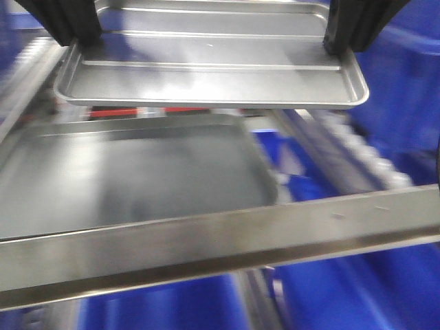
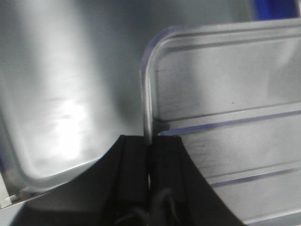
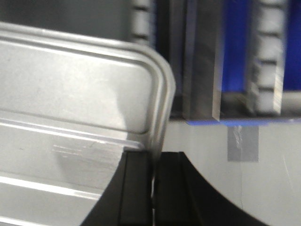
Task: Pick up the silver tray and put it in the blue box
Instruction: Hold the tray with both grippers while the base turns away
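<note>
The silver tray (image 1: 213,75) hangs level in the air at the top of the front view, its two ridges showing. My left gripper (image 1: 77,38) is shut on its left rim and my right gripper (image 1: 338,42) on its right rim. In the left wrist view the black jaws of the left gripper (image 2: 149,143) pinch the edge of the silver tray (image 2: 225,89). Seen from the right wrist, the right gripper (image 3: 154,157) clamps the rim of the silver tray (image 3: 70,89) near a rounded corner. Blurred blue plastic of the blue box (image 1: 405,89) shows to the right and below.
A larger dull grey tray (image 1: 137,179) lies under the held one, also visible from the left wrist (image 2: 56,94). A metal frame bar (image 1: 220,244) crosses the foreground. White conveyor rollers (image 1: 368,158) run along the right. A grey tape patch (image 3: 243,143) sits on a pale surface.
</note>
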`<action>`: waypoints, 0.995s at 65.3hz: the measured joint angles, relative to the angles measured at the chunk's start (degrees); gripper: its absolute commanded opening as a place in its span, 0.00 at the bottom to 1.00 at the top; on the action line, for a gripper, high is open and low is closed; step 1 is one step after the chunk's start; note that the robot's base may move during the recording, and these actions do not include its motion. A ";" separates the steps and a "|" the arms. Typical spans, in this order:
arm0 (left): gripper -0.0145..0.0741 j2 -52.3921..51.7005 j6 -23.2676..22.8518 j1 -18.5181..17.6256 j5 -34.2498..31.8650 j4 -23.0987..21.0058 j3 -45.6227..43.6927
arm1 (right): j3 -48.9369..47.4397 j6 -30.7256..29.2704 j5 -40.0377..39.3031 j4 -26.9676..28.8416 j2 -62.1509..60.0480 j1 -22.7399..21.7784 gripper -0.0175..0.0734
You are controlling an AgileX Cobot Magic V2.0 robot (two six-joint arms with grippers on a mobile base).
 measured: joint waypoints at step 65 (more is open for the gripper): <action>0.05 0.00 0.00 0.00 -0.09 0.00 0.00 | 0.00 0.00 0.02 0.00 0.00 0.00 0.25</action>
